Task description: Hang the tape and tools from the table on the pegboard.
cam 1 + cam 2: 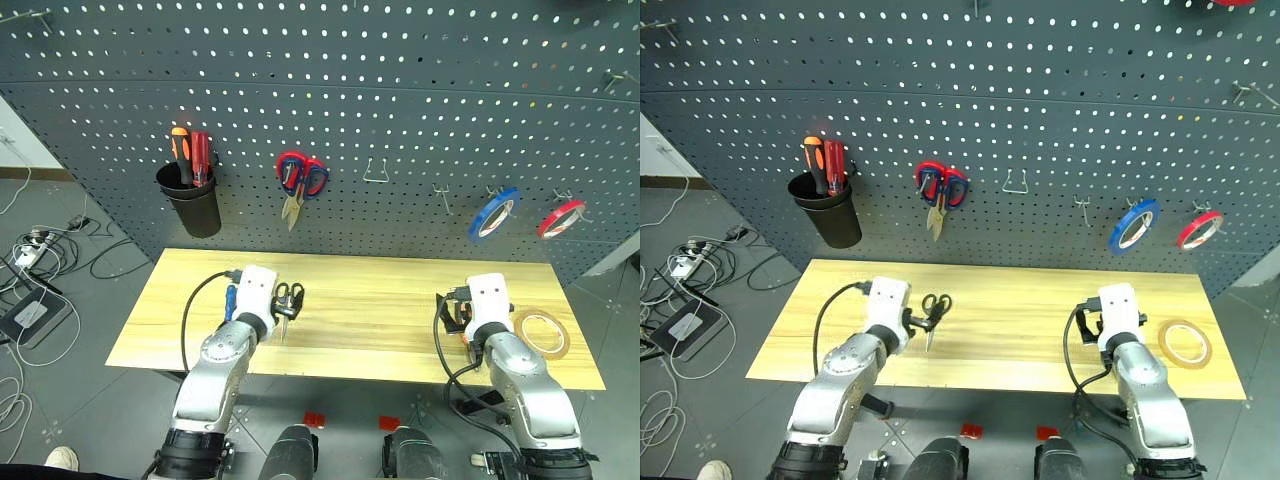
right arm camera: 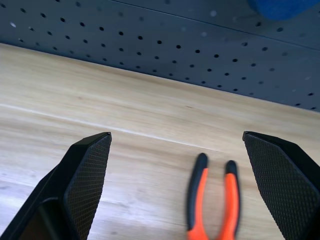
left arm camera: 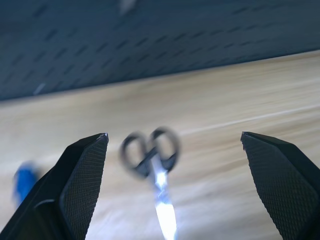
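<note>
Small black-handled scissors (image 3: pixel 152 155) lie on the light wood table (image 1: pixel 380 300), blades toward me, between the spread fingers of my left gripper (image 3: pixel 175 137), which hovers open over them. A blue-handled screwdriver (image 1: pixel 230 300) lies just left of that hand. Orange-and-black pliers (image 2: pixel 212 200) lie on the wood ahead of my right gripper (image 2: pixel 177 135), also open and holding nothing. The yellow-tan tape (image 1: pixel 543 332) lies flat to the right of the right hand. The dark grey pegboard (image 1: pixel 400 120) rises behind the table.
On the pegboard hang a black cup (image 1: pixel 190 205) with red and orange screwdrivers, red-handled scissors (image 1: pixel 300 180), a blue tape ring (image 1: pixel 494 213) and a red tape ring (image 1: pixel 561 218). Bare hooks (image 1: pixel 375 172) sit between them. Cables (image 1: pixel 40 260) lie on the floor at left.
</note>
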### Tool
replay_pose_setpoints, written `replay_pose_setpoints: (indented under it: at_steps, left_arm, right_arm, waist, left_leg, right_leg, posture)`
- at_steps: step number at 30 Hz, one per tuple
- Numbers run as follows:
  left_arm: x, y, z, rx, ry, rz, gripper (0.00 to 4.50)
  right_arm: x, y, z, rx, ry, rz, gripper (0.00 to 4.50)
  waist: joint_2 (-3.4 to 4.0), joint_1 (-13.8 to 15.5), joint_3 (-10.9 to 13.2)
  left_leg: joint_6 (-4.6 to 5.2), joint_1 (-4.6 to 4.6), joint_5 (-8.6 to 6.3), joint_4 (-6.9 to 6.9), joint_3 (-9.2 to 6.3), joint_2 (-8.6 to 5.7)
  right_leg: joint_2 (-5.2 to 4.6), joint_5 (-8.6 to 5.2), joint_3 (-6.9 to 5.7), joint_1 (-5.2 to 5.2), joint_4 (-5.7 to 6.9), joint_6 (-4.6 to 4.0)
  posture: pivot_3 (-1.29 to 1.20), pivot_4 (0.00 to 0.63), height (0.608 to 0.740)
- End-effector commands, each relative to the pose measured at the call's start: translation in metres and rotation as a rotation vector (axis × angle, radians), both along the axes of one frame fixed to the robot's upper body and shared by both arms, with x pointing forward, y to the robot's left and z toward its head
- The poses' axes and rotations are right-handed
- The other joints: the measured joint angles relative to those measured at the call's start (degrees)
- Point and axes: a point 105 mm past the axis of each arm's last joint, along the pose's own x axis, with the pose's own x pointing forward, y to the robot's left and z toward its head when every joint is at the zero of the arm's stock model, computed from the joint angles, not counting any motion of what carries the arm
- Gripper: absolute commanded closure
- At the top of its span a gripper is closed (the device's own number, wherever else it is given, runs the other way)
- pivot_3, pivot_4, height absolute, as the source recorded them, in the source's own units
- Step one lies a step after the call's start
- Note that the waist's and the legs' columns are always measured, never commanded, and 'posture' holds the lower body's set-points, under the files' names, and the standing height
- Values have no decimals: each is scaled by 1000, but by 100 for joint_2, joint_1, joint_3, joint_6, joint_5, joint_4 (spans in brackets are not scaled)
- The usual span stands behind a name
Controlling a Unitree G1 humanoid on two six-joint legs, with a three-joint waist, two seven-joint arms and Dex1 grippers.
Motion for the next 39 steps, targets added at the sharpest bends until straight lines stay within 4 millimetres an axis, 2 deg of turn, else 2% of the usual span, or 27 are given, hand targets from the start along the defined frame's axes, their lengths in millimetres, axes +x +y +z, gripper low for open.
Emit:
replay_pose_setpoints:
  at_steps: [1, 7, 11, 14, 15, 22, 29, 39]
  left_arm:
    - [-2, -47, 15, -13, -62, -252, 8]
    - [-10, -117, 34, -26, -117, -631, 8]
    - [-9, -151, 40, 4, -145, -813, 8]
    - [-6, -167, 44, 20, -156, -902, 8]
    - [-4, -171, 44, 31, -160, -925, 8]
    - [-1, -186, 39, 104, -166, -1092, 8]
    - [-3, -200, 39, 127, -185, -1174, 8]
    - [3, -209, 44, 132, -229, -1170, 8]
  right_arm:
    - [-1, -19, 3, -1, 10, -28, 0]
    - [-4, -48, -3, 78, 85, -133, 0]
    - [-4, -62, -2, 100, 102, -176, 0]
    - [-3, -67, -3, 99, 111, -182, 0]
    - [-2, -68, -1, 92, 111, -180, 0]
    - [10, -88, 10, 55, 91, -206, 0]
    - [29, -108, 11, 46, 81, -225, 0]
    - [41, -113, 0, 153, 111, -276, 0]
  waist:
    - [-2, -14, 42]
    - [12, -51, 250]
    - [17, -134, 433]
    - [9, -230, 577]
    - [0, -267, 644]
    - [-30, -451, 1024]
    - [-49, -468, 1299]
    - [-75, -446, 1447]
  left_leg:
    - [0, 3, 0, 1, 2, 0]
    - [5, 16, -3, 5, 0, 2]
    - [24, 25, -13, 18, 0, 2]
    - [29, 19, -16, 20, 1, 4]
    - [29, 17, -16, 20, -1, 5]
    - [33, -16, -18, 29, 8, 8]
    - [32, -29, -17, 36, 19, 8]
    - [31, -32, -16, 36, 24, 13]
  right_leg:
    - [0, 0, 1, 4, 0, 0]
    - [1, -1, -2, 25, -1, -1]
    - [0, -1, -6, 47, -3, -1]
    - [0, -1, -5, 45, -5, -1]
    - [0, -1, -8, 45, -4, -1]
    - [-1, 0, -2, 9, 6, 0]
    - [-4, 1, 3, -12, 19, 2]
    - [-4, 2, 2, -19, 23, 4]
  posture:
    - [95, 208, 740]
    - [41, 270, 740]
    - [5, 311, 740]
    - [-9, 332, 740]
    - [-14, 366, 740]
    - [-39, 433, 740]
    - [-28, 461, 740]
    - [-8, 475, 740]
